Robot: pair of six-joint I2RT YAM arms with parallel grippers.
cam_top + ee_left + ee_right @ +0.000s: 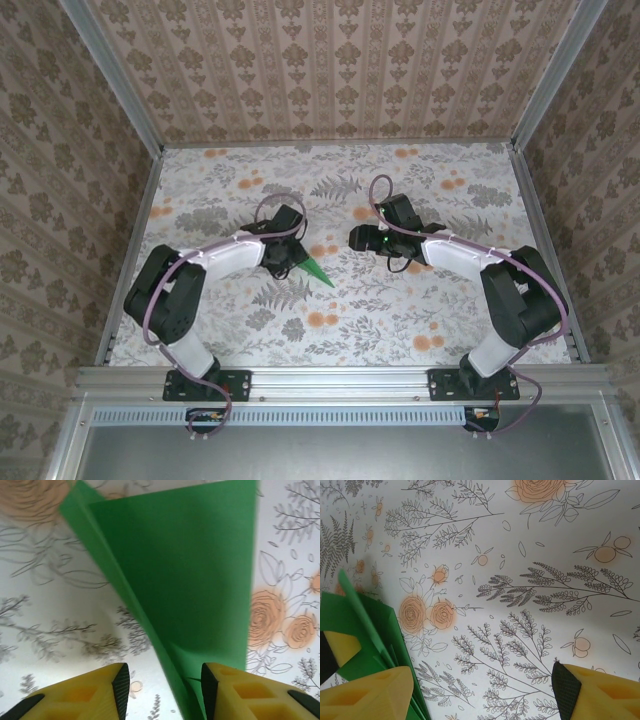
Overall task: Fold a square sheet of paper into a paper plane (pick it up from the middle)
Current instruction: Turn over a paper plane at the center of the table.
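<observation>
Paper, green, folded to a layered wedge: stood between the left gripper's parted jaws, close against one finger, not clamped. Right gripper was just beside it, jaws wide, empty. Step judged: gripping the folded edge, best closed squarely with layers aligned. Floral table, patterned walls.

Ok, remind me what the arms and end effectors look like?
Both match. The left arm and right arm have black joints, a white forearm link and a looping purple cable. The left end effector and right end effector have blocky yellow fingers with black pads. A green light glows on the right wrist.
</observation>
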